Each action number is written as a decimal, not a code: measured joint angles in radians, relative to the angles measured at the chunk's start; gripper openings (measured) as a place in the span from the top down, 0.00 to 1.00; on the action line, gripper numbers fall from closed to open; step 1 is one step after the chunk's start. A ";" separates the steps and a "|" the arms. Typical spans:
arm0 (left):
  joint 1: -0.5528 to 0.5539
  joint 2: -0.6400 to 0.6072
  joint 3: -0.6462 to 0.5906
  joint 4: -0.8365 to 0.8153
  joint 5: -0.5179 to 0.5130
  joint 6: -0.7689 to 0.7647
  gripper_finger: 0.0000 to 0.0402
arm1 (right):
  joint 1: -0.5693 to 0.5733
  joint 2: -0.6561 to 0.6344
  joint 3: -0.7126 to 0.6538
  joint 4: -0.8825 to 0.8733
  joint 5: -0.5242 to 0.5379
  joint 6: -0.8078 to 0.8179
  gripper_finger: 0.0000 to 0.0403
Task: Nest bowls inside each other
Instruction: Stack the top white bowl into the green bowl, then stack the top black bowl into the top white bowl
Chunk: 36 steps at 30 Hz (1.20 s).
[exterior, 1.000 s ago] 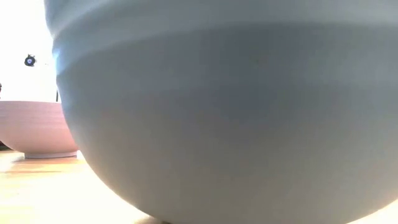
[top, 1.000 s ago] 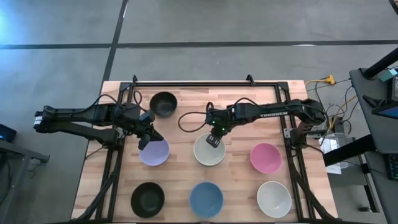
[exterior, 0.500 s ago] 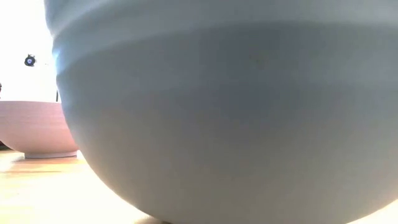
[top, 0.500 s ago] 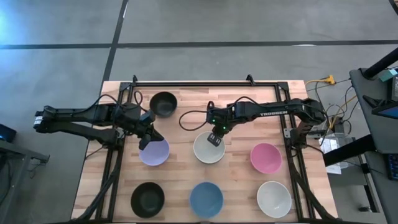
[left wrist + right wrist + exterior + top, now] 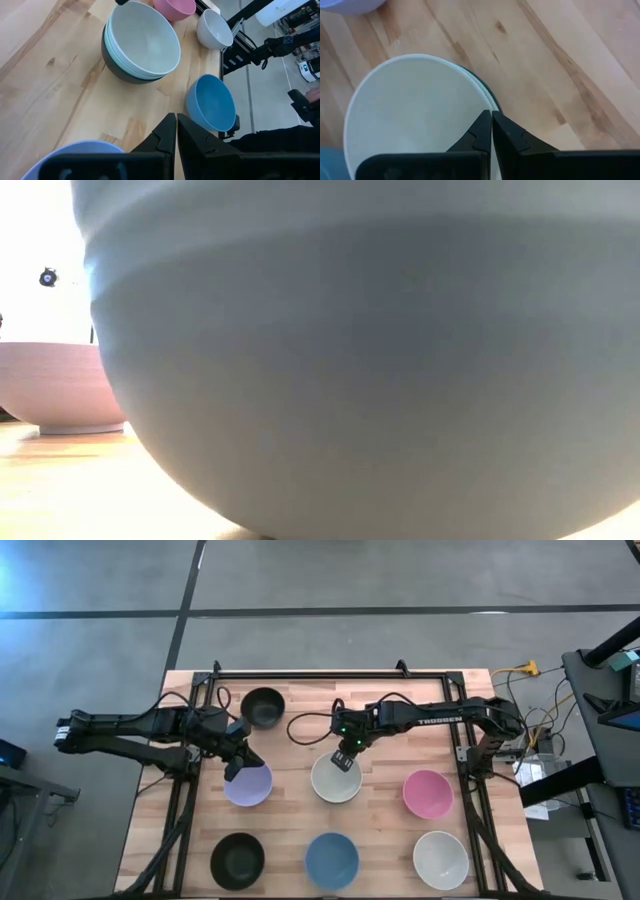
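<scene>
At table centre I see a nested stack (image 5: 336, 780): a white bowl (image 5: 144, 39) on top, a pale green one under it and a black one (image 5: 117, 67) at the bottom, as the left wrist view shows. The other bowls sit singly on the wooden table (image 5: 385, 695): lavender bowl (image 5: 248, 784) to the left of the stack, pink bowl (image 5: 427, 793) to its right, a black bowl (image 5: 262, 706) at the far left, and along the near edge a second black bowl (image 5: 237, 860), the blue bowl (image 5: 331, 860) and a second white bowl (image 5: 440, 859). The blue bowl's wall fills nearly all of the low view, with the pink one beside it. The right gripper (image 5: 343, 760) is over the far rim of the stack, fingers pressed together and holding nothing. The left gripper (image 5: 233, 770) is high above the far rim of the lavender bowl, fingers likewise together and empty.
</scene>
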 joint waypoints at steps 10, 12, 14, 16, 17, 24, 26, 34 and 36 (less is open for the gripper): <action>0.000 0.006 0.000 0.000 0.000 0.003 1.00 | -0.002 0.001 -0.004 -0.041 0.000 -0.019 0.98; 0.000 0.008 0.000 -0.001 0.000 0.003 1.00 | -0.002 0.002 -0.005 -0.044 0.000 -0.027 0.98; 0.000 0.008 0.000 -0.001 0.000 0.003 1.00 | -0.002 0.002 -0.005 -0.048 0.000 -0.030 0.98; 0.000 0.010 0.000 0.000 0.000 0.003 1.00 | -0.001 0.002 -0.005 -0.049 0.000 -0.030 0.98; 0.000 0.010 0.000 -0.001 0.000 0.003 1.00 | -0.001 0.002 -0.006 -0.049 0.000 -0.028 0.98; 0.000 0.009 0.000 0.000 -0.002 0.004 1.00 | -0.002 -0.029 0.016 -0.032 0.000 -0.032 0.98; 0.000 0.009 0.000 0.000 -0.028 0.004 1.00 | 0.005 -0.061 0.029 -0.027 -0.010 -0.044 0.98; 0.000 0.023 0.000 0.037 -0.234 0.004 1.00 | 0.094 -0.302 -0.049 0.081 -0.145 -0.207 0.98; 0.003 0.035 0.000 0.050 -0.258 0.004 1.00 | 0.111 -0.378 -0.122 0.146 -0.163 -0.207 0.98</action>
